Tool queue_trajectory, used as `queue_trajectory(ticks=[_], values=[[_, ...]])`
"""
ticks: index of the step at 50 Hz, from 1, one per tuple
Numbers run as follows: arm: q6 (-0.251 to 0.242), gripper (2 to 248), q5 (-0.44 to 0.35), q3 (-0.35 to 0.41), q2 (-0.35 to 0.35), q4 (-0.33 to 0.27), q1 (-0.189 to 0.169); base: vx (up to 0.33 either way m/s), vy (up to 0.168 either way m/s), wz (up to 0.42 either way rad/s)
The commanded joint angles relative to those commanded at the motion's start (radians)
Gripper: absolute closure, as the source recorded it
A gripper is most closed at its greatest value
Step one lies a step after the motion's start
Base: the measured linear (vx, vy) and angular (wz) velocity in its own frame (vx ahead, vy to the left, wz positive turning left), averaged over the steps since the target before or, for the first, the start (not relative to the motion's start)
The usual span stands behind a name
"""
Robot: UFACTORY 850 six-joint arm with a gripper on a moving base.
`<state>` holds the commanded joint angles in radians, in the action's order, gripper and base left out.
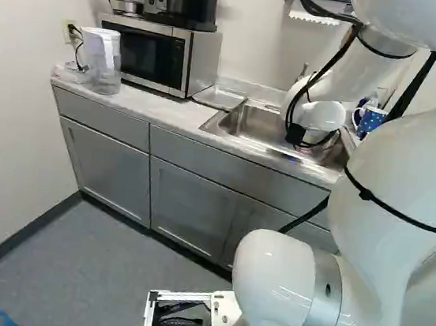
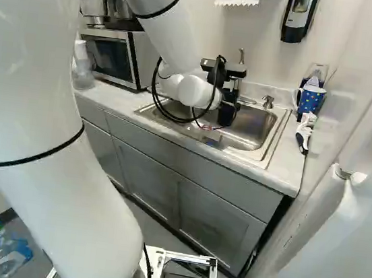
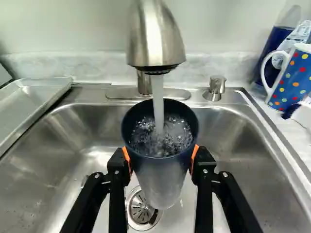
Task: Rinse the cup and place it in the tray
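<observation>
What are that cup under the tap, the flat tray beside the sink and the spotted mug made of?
The cup looks like smooth plastic, dark at the rim and cloudy grey below, though coated glass or metal is possible. The tray seems to be thin bare metal, from its silvery sheen; steel or aluminium, I can't say. The spotted mug is probably glazed ceramic, judging by its glossy painted surface.

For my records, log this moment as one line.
End effector: shut on cup; cup: under running faucet; water: pouring into cup; tray: beside sink; placement: not yet done
</observation>
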<state>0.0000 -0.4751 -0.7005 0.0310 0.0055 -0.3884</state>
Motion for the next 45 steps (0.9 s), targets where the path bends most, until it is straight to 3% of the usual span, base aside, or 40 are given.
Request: queue_trajectory(ticks=[45], values=[[0.0,124,0.0,-0.024,0.0,0.0,0.151,0.0,0.0,0.0]])
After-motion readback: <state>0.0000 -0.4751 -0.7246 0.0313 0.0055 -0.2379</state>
